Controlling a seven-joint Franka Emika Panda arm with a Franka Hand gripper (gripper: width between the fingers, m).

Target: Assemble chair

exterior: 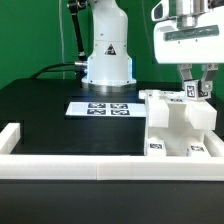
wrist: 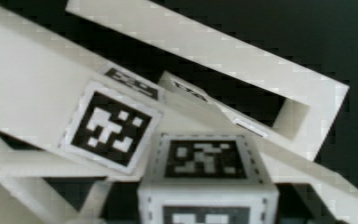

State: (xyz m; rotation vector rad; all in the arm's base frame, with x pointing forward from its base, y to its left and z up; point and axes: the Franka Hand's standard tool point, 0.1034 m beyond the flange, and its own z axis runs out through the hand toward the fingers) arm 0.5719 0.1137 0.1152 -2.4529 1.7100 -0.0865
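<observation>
Exterior view: the claw (exterior: 196,92) hangs straight down from the arm's white wrist over the exterior view's right side, its two grey fingers pressed in on a small white block (exterior: 190,91) that bears a black-and-white tag. That block sits at the top of the partly built chair (exterior: 178,128), a chunky white structure of slabs and uprights. The chair stands on the black desk (exterior: 45,110) just behind the long white border wall (exterior: 90,165), and more tags show low on its front face. The marker board (exterior: 100,107) lies flat on the desk near the middle, just beside the chair on the exterior view's left. Behind it rises the arm's white base (exterior: 107,55), with a black cable running off it toward a green backdrop (exterior: 30,40).

The wrist view looks close onto the same structure. A white cube-like block (wrist: 202,160) shows tags on two faces and touches a tilted white slab (wrist: 108,122) that carries a larger tag. Beyond these, long white bars (wrist: 247,70) frame a dark slot. The claw's fingers show at the bottom of this view, and the picture is too blurred to tell how the pieces join
</observation>
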